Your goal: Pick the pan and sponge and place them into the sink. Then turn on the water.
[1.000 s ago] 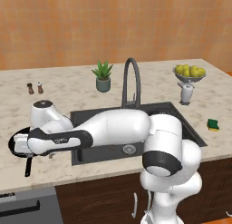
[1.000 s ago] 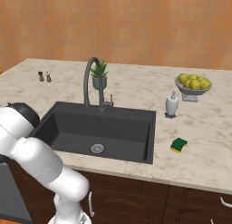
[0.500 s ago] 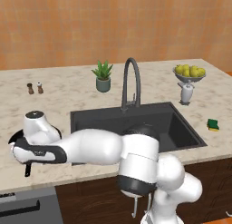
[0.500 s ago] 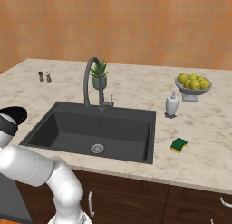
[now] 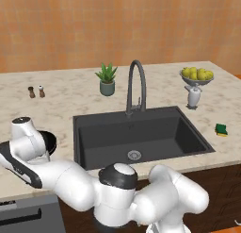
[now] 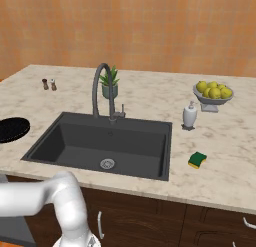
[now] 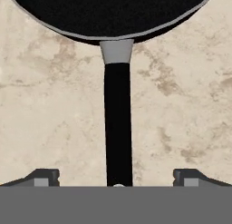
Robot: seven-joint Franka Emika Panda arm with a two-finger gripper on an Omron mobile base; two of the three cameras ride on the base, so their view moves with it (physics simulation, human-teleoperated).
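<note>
The black pan [image 7: 113, 10] lies on the marble counter, and its long handle [image 7: 118, 123] runs straight down toward my hand. My gripper [image 7: 116, 177] is open, with one fingertip [image 7: 43, 177] on each side of the handle's end and a wide gap to it. From the base views the pan [image 6: 12, 128] sits left of the dark sink [image 6: 125, 141], partly covered by my arm [image 5: 28, 147]. The green-and-yellow sponge [image 6: 197, 160] rests on the counter right of the sink [image 5: 160, 137]. No stream runs from the arched faucet [image 5: 136, 86].
A potted plant [image 5: 107, 80] stands behind the faucet. Two small shakers [image 5: 36, 91] are at the back left. A bowl of yellow-green fruit [image 5: 196, 75] and a white soap dispenser [image 5: 193, 96] stand at the back right.
My arm has swung left, away from the sink, bringing the hand over the pan's handle. The jaws have stayed open; pan and sponge have not moved.
</note>
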